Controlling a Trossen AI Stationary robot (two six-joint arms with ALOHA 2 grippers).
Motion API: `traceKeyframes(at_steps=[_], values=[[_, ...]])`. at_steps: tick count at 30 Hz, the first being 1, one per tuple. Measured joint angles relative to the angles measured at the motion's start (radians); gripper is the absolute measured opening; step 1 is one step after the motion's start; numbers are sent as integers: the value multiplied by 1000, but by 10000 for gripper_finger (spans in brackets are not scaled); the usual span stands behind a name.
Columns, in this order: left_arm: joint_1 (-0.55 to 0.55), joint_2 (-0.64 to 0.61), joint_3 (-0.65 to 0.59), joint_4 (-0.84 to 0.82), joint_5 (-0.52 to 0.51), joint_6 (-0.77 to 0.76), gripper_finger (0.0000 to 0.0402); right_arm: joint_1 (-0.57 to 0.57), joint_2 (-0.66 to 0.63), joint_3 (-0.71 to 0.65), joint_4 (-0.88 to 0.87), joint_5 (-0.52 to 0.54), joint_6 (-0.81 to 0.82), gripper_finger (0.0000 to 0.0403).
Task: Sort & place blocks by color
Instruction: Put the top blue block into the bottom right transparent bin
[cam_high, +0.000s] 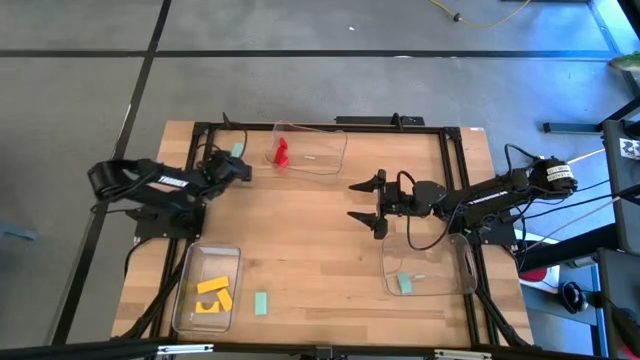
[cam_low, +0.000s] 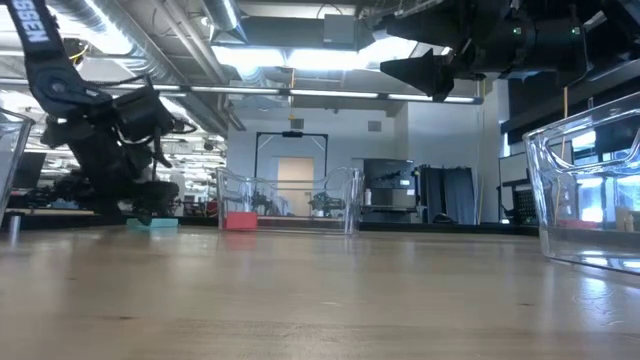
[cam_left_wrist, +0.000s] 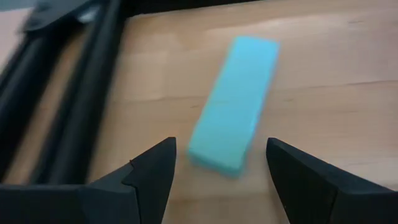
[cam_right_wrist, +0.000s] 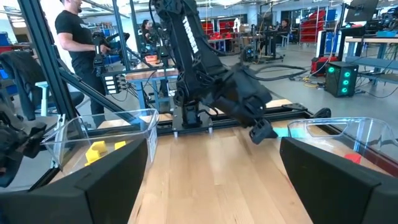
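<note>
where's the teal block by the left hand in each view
High view: the teal block lies at the table's far edge, just ahead of the left hand.
Low view: a low teal sliver under the left arm, left of centre.
Left wrist view: mid-picture, just beyond the open fingers.
Right wrist view: right of centre, just right of the left hand's fingertips.
Shared landmark: the tray with red blocks, beside it.
</note>
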Motion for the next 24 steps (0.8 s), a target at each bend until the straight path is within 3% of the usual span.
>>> traceKeyframes(at_steps=[5,12,15,19,24], values=[[26,96,0,170,43,77,243,0,0,0,0,0,0,369],[70,173,3,183,84,75,234,0,0,0,-3,0,0,369],[68,182,4,185,93,77,202,0,0,0,-3,0,0,369],[58,183,5,182,108,79,128,0,0,0,-3,0,0,369],[40,166,4,165,129,102,119,0,0,0,-3,0,0,369]])
